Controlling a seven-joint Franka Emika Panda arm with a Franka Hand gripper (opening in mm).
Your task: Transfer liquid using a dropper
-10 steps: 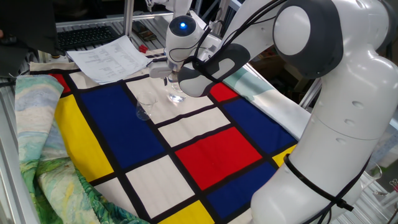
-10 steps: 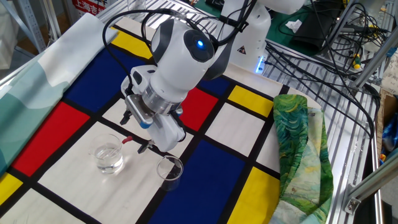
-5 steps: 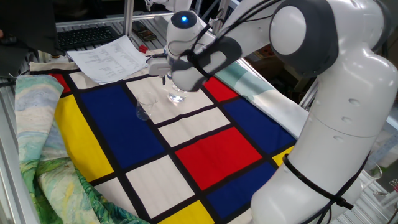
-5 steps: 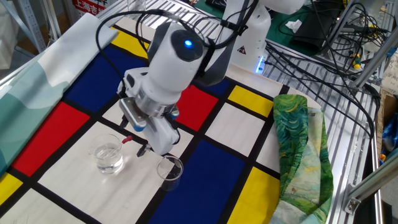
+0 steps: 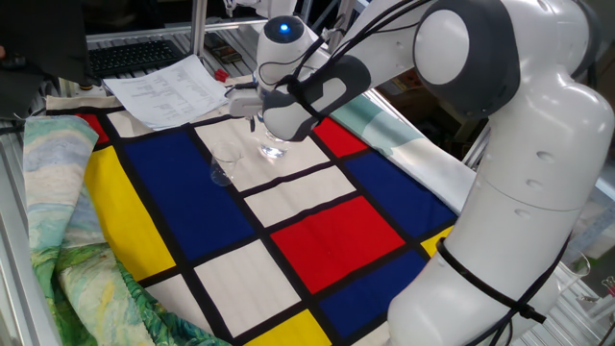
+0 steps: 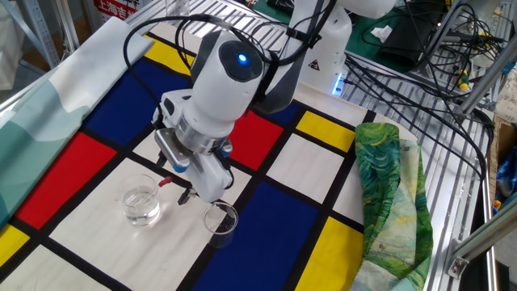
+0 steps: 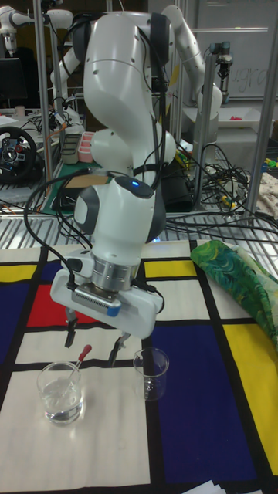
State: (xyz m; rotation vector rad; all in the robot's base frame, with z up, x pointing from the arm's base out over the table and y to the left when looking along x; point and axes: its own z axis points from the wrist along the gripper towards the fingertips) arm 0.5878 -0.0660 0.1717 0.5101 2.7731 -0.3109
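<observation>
The dropper (image 7: 79,363) leans inside the left small glass (image 7: 60,394), its reddish bulb (image 6: 167,181) sticking out above the rim. Clear liquid (image 7: 62,407) glints in the lower half of that glass (image 6: 140,205). The gripper (image 7: 93,345) hangs open just above it, fingers spread either side of the bulb without touching it. A second small glass (image 7: 150,373) stands to the right, apart from the gripper (image 6: 174,189). In one fixed view the arm hides one finger and the dropper; the other fingertip and both glasses (image 5: 272,148) (image 5: 226,165) show.
The left glass stands on a white square of a red, blue and yellow checked cloth (image 6: 266,218), the right one on the black line at the blue's edge. A green patterned cloth (image 6: 386,186) lies bunched at one side, and papers (image 5: 168,88) lie at another edge. Cables (image 6: 420,77) run over the metal frame beyond.
The hand has come down a little and shifted slightly toward the glass holding the dropper. Its fingers stay spread. The dropper and both glasses have not moved.
</observation>
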